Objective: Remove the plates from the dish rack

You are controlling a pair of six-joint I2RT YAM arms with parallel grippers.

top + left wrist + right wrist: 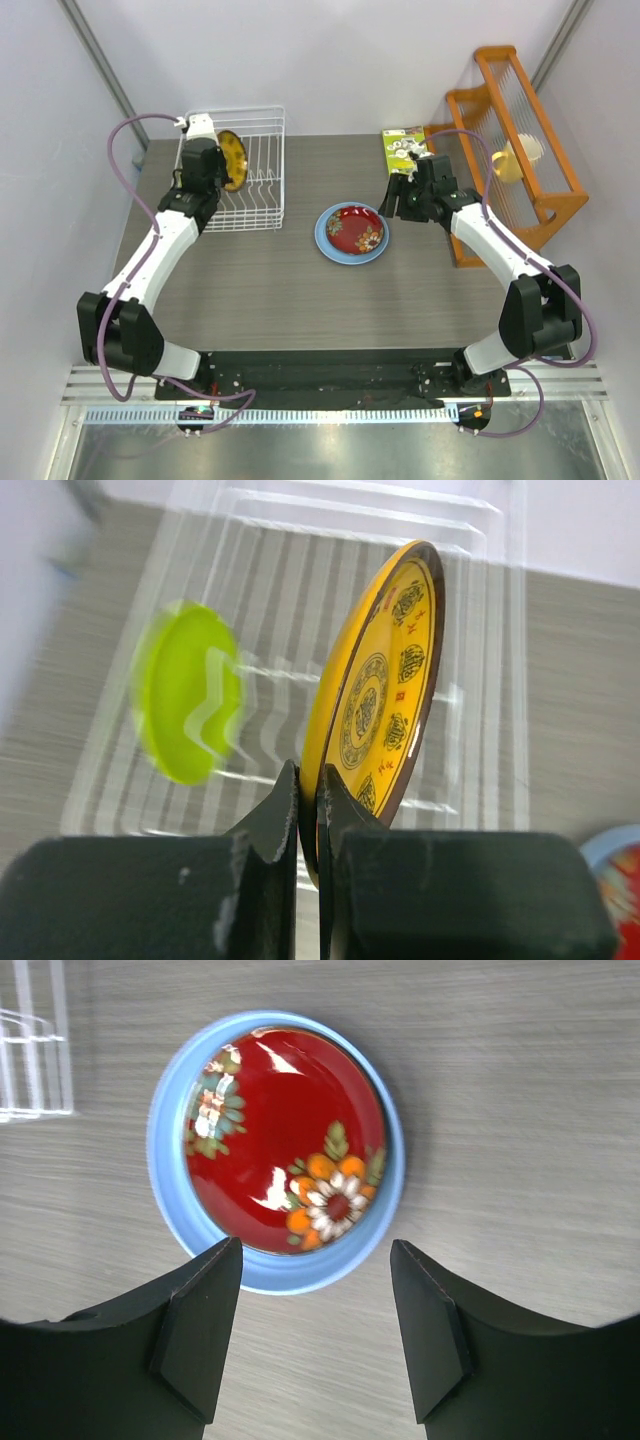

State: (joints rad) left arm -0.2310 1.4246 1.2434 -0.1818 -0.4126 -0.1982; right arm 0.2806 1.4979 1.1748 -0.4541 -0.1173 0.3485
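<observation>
My left gripper (pixel 309 790) is shut on the rim of the yellow-rimmed plate (pixel 378 685), held on edge above the white wire dish rack (pixel 262 190); this plate also shows in the top view (pixel 233 158). The lime green plate (pixel 188 705) stands upright in the rack, blurred. The dark red patterned plate (pixel 283 1135) lies on the light blue plate (pixel 168 1175) on the table's middle (pixel 351 232). My right gripper (pixel 316 1310) is open and empty, just above and right of that stack (pixel 397 197).
An orange wooden shelf rack (pixel 520 150) with a pale cup (pixel 512 160) stands at the right. A green printed packet (pixel 404 148) lies at the back, behind my right gripper. White walls close the back and sides.
</observation>
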